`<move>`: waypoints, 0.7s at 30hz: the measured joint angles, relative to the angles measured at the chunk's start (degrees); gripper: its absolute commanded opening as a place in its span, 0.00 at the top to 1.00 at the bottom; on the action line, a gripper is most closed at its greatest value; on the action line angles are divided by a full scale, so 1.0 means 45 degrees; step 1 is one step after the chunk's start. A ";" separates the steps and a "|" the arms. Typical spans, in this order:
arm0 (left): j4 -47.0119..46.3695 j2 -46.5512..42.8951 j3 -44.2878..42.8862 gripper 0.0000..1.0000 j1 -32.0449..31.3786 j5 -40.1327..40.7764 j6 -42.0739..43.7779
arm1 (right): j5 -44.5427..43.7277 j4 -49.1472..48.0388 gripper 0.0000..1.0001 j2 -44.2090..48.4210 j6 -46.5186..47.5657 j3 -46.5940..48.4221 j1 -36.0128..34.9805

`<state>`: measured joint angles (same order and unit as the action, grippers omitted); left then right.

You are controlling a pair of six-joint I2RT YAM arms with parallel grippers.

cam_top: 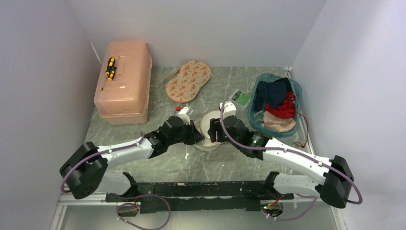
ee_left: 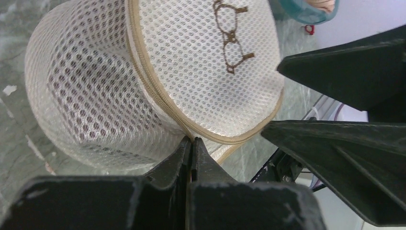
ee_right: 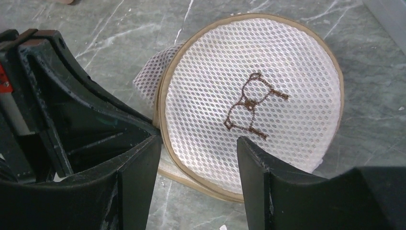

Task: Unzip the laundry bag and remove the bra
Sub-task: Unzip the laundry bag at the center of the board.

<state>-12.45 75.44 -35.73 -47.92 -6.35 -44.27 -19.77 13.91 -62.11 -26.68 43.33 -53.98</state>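
At the far-left corner of the surface (cam_top: 167,165) a peach plastic box (cam_top: 123,88) is seen, with a yellow-and-black screwdriver (cam_top: 110,68) laid on its lid. A beige two-cup piece with orange marks (cam_top: 188,80) is placed by the far edge, near its middle. Around the middle of the surface the left end effector (ee_left: 192,143) is found fully closed, its fingertips pressed together right at the cream rim of the laundry bag (ee_left: 206,62) — whether anything thin is pinched between them cannot be told. The bag is tipped on its side between the two arms, its lid turned toward the right arm. A dark mass, taken to be the bra (ee_left: 79,91), is made out dimly through the mesh wall. The right end effector (ee_right: 196,143) is held partly open at the lid's lower edge, with nothing clamped. A green card (cam_top: 242,98) and a teal basket (cam_top: 266,76) of clothes are set toward the far-right corner.
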 measured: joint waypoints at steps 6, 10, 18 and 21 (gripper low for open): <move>-0.1637 0.0253 0.0155 0.97 -0.0097 -0.0539 -0.0102 | -0.0243 0.0141 0.37 -0.1005 -0.0384 0.0976 0.0000; -0.2841 0.0622 0.0335 0.97 -0.0146 -0.0772 -0.0316 | -0.0505 0.0296 0.37 -0.1695 -0.0568 0.1666 0.0005; -0.3983 0.0903 0.0792 0.97 -0.0228 -0.0962 -0.0573 | -0.1224 0.1010 0.39 -0.2948 -0.0767 0.2312 0.0015; -0.4051 0.0894 0.0874 0.97 -0.0243 -0.0947 -0.0661 | -0.1321 0.1258 0.39 -0.2890 -0.0889 0.2215 0.0034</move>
<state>-30.68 79.46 -31.79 -49.01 -10.61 -47.24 -25.71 19.57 -75.11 -30.68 53.30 -53.82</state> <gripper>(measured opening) 0.036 0.608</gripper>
